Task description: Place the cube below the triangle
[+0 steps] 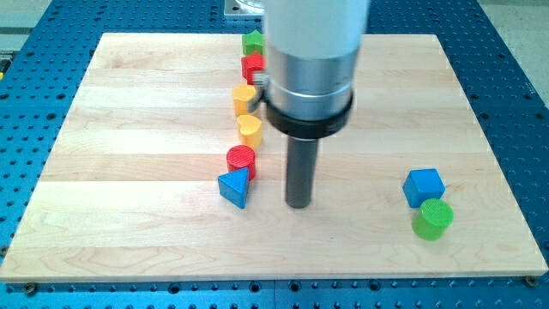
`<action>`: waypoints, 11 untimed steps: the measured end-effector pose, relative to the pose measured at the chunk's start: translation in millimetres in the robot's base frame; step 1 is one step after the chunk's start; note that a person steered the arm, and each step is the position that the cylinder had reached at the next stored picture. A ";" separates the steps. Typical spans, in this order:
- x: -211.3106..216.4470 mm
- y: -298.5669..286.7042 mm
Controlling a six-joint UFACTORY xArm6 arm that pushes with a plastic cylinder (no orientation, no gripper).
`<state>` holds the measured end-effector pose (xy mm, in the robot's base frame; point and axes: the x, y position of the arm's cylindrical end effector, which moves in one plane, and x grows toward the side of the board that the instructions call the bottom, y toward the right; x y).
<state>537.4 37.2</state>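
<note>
My tip (298,204) rests on the wooden board (129,103) a little below its middle, just to the view's right of the blue triangle (234,187) and apart from it; there are no jaws on this rod, so there is nothing to stand apart or together. The blue cube (424,185) sits well off toward the view's right, about level with the triangle rather than beneath it, and a green cylinder (431,219) touches its lower right corner. A red cylinder (241,160) stands right against the triangle's upper edge. Above that runs a rough column toward the view's top: a yellow heart-shaped block (250,130), another yellow block (244,99) whose shape I cannot make out, a red block (253,67) and a green block (252,40), the last three partly hidden behind the arm's wide grey body (313,51). The board lies on a blue perforated table (34,103)
</note>
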 end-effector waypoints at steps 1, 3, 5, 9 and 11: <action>37.9 -2.3; -72.3 160.0; -16.5 208.2; 43.3 -30.8; 43.3 -45.1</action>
